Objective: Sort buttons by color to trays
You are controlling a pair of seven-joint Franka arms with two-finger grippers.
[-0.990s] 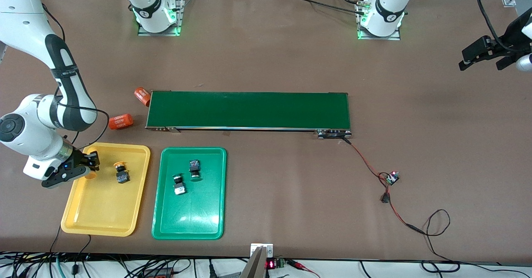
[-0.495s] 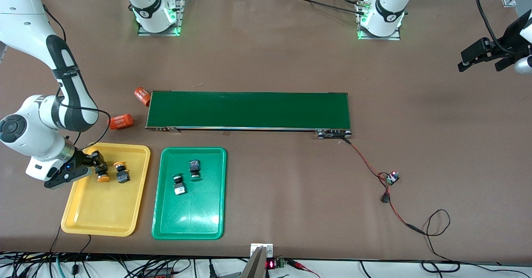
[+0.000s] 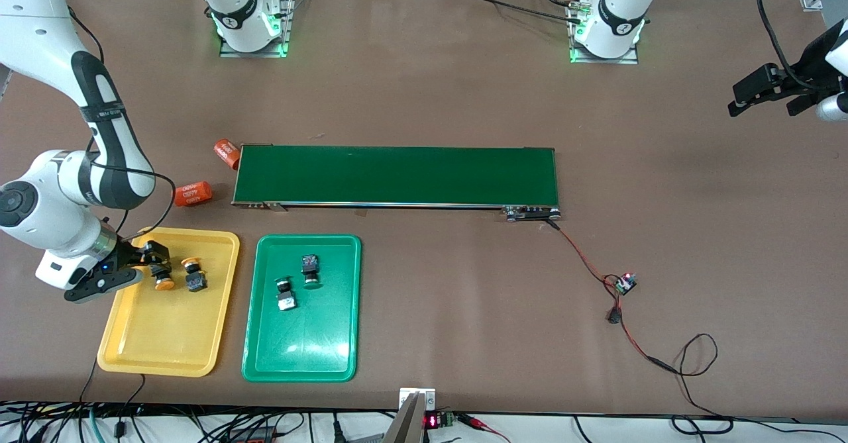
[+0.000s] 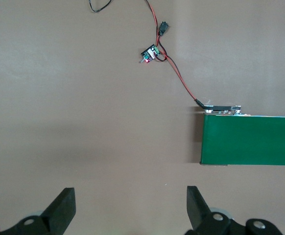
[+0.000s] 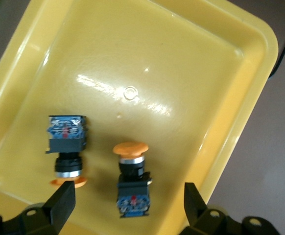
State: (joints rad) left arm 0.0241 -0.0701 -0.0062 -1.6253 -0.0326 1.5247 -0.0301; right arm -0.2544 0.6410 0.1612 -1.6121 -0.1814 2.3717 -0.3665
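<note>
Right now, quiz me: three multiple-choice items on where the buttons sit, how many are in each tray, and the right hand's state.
1. Where do both orange buttons lie?
A. on the belt
B. in the yellow tray
C. in the green tray

2. How many buttons are in the green tray?
A. one
B. two
C. four

3. The right hand is
A. open
B. shut on a button
C. out of view

Key:
1 B: both orange buttons lie in the yellow tray.
2 B: two buttons lie in the green tray.
3 A: the right hand stands open over the yellow tray, holding nothing.
</note>
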